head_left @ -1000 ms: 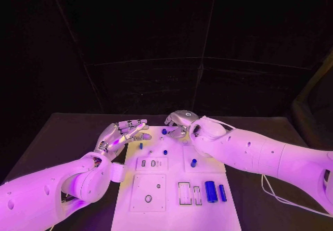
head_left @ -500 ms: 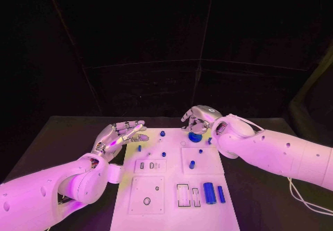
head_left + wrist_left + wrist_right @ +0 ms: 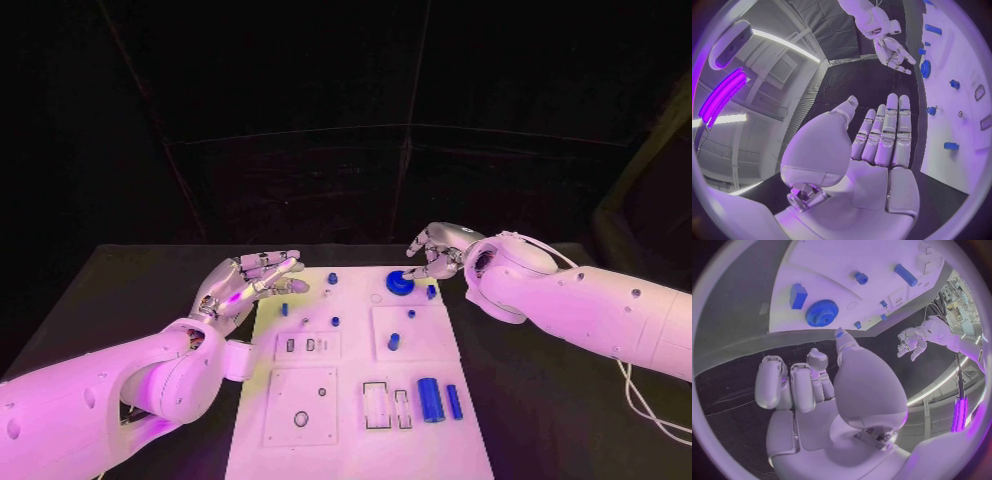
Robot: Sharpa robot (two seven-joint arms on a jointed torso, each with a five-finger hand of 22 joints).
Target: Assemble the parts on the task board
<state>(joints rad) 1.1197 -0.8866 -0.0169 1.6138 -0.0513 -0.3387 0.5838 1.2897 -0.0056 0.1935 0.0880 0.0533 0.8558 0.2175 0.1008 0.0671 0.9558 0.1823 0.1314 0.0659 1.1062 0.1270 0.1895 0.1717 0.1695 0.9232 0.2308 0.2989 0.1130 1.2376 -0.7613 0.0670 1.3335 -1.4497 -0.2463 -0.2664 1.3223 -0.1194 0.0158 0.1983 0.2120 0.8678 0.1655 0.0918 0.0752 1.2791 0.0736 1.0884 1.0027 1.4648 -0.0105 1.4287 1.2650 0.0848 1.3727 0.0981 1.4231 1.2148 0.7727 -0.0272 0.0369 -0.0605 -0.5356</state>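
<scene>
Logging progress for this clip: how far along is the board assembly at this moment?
Early. The blue gear sits at the task board's far end. Neither the right hand nor the left hand holds anything. The large cylinder and bar lie loose beside open slots.

Black table [image 3: 130, 290]: matte dark top, running wide to both sides. The far edge shows as a straight line against the backing.

Dark backdrop [image 3: 346, 120]: black sheeting behind the table, rising out of frame. Thin pale seams or folds cross it, some near upright and one roughly level.

Thin pale cable [image 3: 645, 408]: lies on the table top at the near right, curving in a loose bend toward the picture's edge. Its ends cannot be made out.
</scene>
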